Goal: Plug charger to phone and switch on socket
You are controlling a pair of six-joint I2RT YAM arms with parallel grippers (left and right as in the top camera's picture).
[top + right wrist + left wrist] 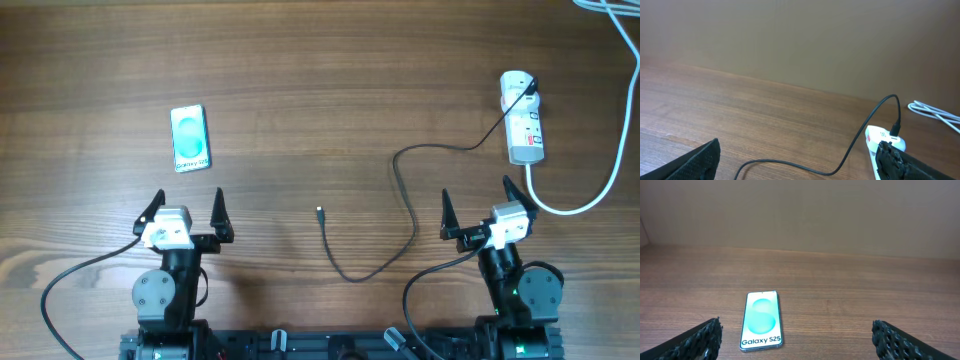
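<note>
Looping from socket (523, 130) toward phone (190, 138), charger (408, 208) lies near a white cord (610, 188).

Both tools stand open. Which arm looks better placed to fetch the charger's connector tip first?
Left, probably, though narrowly. The connector tip lies between the arms, slightly nearer the left tool than the right tool, and the phone lies just ahead of the left tool.

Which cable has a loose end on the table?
The thin black charger: its metal tip lies unplugged, touching nothing. The thick white cord runs from the socket out of view.
</note>
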